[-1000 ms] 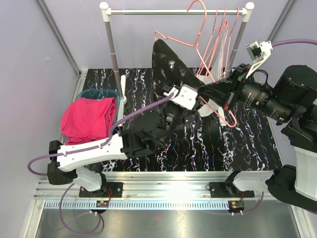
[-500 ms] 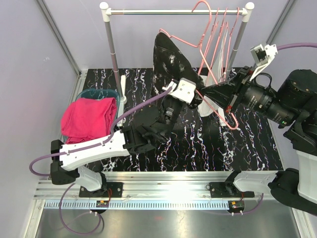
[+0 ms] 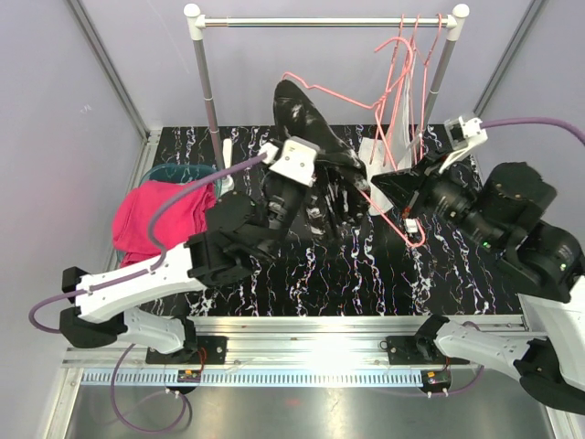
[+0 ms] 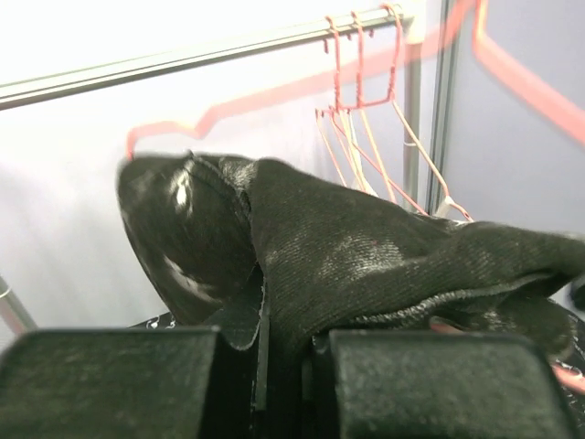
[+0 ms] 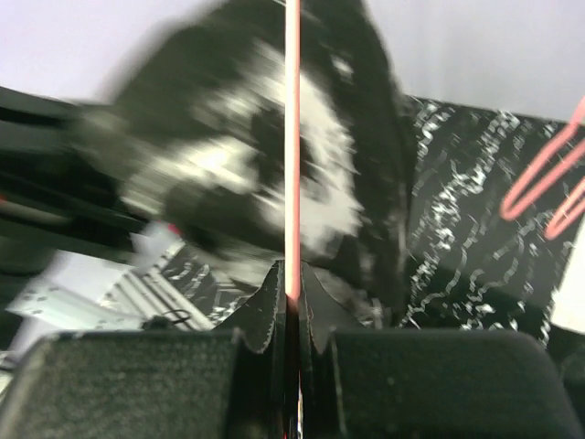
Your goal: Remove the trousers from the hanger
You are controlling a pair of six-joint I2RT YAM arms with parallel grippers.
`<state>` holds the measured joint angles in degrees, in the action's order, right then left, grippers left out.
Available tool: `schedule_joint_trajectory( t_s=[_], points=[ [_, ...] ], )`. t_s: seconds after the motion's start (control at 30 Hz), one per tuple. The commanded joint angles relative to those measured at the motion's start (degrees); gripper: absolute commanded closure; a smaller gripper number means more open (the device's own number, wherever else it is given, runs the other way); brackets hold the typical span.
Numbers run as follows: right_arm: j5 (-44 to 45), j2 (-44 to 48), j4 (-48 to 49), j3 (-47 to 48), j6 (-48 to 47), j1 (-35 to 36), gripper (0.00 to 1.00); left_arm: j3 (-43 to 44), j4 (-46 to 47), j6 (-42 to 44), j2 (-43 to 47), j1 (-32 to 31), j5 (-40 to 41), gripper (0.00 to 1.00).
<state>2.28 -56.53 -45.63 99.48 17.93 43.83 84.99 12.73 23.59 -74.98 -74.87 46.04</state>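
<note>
Left gripper [image 4: 274, 343]: jaws closed down tight on a fold of the black speckled trousers [image 3: 306, 119], with cloth bunched between the pads in the left wrist view. The grip sat low on the garment, probably so the arm could drag the cloth sideways off the wire.

Right gripper [image 5: 292, 293]: closed on the pink wire hanger [image 3: 334, 87], the thin wire running straight up between the fingertips. The view was motion-blurred, but the pinch was plain. Judged purpose: to anchor the hanger while the other arm pulled.

The hanger was off the rail [image 3: 320, 20], held in the air above the back half of the table [image 3: 457, 265], tilted, with its hook end up toward the right. The black trousers were draped over it and peaked at the upper end, hanging toward the left arm. They were not yet free of the wire.

Spare pink hangers [image 3: 407, 55] hung bare at the right end of the rail.

Magenta trousers [image 3: 160, 219] lay heaped at the table's left edge, well apart from the work. A teal rim showed behind them; it was that of a tub.

Judged step: the last garment was in hand, with both grips set for the pull-apart. Risk: cloth snagging on the hanger's bend.
</note>
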Motion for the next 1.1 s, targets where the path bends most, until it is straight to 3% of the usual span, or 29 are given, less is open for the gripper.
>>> schedule_joint_trajectory(
  t_s=[0.0,0.5,0.67,0.8,0.9,1.07],
  points=[
    [6.76,2.39,7.3,-5.34,-0.62,0.02,1.0,1.58,7.57,-1.27,5.37,0.34,-2.18,1.0],
    [7.21,5.91,11.96,-27.76,3.95,0.02,1.0,5.53,1.07,-0.13,10.99,0.25,-2.45,1.0],
    [6.77,5.38,12.58,-29.87,3.07,0.02,1.0,8.87,-0.08,7.85,10.38,0.25,3.25,1.0],
    [8.08,6.08,12.49,-29.17,1.76,0.02,1.0,9.76,4.22,20.07,8.63,1.39,11.95,1.0],
    [8.44,6.52,11.79,-27.25,0.7,0.02,1.0,8.71,4.59,23.08,9.67,5.6,16.7,1.0],
    [9.32,7.49,9.15,-23.29,-0.44,0.02,1.0,1.6,-4.72,15.26,15.63,18.34,20.49,1.0]
  ],
)
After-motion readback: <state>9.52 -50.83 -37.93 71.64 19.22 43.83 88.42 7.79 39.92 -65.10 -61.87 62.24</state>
